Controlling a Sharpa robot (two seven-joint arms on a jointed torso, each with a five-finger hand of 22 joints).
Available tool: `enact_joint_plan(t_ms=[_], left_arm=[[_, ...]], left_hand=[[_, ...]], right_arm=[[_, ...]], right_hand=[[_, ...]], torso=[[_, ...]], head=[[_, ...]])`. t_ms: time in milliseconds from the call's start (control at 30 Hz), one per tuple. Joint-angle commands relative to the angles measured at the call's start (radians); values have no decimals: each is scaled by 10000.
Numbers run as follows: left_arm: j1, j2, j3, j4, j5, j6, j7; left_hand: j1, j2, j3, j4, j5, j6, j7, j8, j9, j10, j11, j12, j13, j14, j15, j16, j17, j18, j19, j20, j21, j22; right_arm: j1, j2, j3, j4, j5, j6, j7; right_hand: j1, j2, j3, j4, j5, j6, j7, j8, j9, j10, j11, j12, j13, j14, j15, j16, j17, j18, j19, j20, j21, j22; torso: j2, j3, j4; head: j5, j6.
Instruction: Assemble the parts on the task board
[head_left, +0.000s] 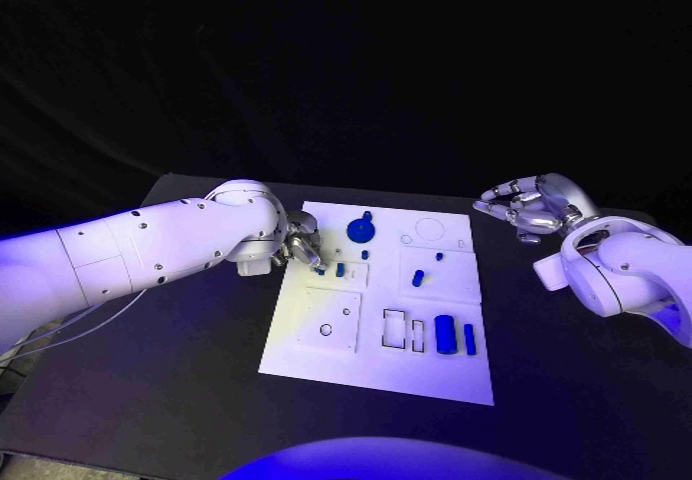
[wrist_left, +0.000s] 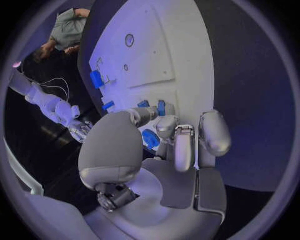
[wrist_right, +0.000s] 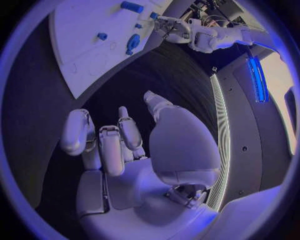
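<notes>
The white task board (head_left: 378, 355) lies in the middle of the black table. On it are a round blue part (head_left: 361, 231), small blue parts (head_left: 340, 269) (head_left: 418, 278) and two long blue parts (head_left: 446, 334) by its near right. My left hand (head_left: 300, 246) hangs over the board's far left edge, its fingers bent down. In the left wrist view its fingertips (wrist_left: 166, 125) meet just over small blue parts (wrist_left: 161, 107), with another blue part (wrist_left: 150, 139) under them. Whether it pinches one is unclear. My right hand (head_left: 531, 207) hovers off the board's far right corner, loosely bent and holding nothing.
A raised square plate (head_left: 326, 320) with two holes takes up the board's near left. Slot outlines (head_left: 394, 329) lie beside the long parts. Bare black table (head_left: 577, 370) surrounds the board on every side.
</notes>
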Motion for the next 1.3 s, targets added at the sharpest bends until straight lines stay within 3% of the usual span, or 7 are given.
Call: enact_joint_plan(t_ms=[33, 367, 1300], left_arm=[[-43, 57, -18, 4, -196, 230, -21], [-46, 60, -18, 3, -290, 537, -71], [-48, 24, -13, 35, -123, 428, -64]], left_hand=[[2, 93, 1080, -1073, 40, 243, -236, 15, 564, 59, 3, 55, 11, 879, -87, 7, 1970, -133, 50, -39, 52, 7], [3, 85, 1090, -1107, 43, 258, -250, 21, 557, 92, -9, 82, 57, 888, -94, 21, 2005, -137, 57, -44, 64, 27], [-23, 76, 1210, -1263, 106, 381, -292, 61, 513, 277, -53, 216, 294, 929, -124, 90, 2174, -176, 128, -75, 185, 234]], right_arm=[[-6, -6, 0, 11, -110, 50, 57], [-7, -13, 0, 10, -115, 51, 53], [-7, -15, 0, 14, -168, 28, 85]], right_hand=[[-1, 87, -12, 27, 38, 2, -44, 69, -16, -20, -10, -34, -7, 515, -51, -46, 417, 178, -4, -34, -54, -3], [-1, 87, -12, 27, 38, 2, -44, 69, -16, -20, -10, -34, -7, 515, -51, -46, 417, 178, -4, -34, -54, -3], [18, 91, -57, 64, 73, 0, -46, 83, -19, -16, -12, -28, -5, 516, -53, -49, 415, 178, 1, -36, -61, -1]], torso=[[-2, 7, 7], [-9, 4, -2], [-1, 12, -8]], head=[[-15, -24], [-9, -44], [1, -29]])
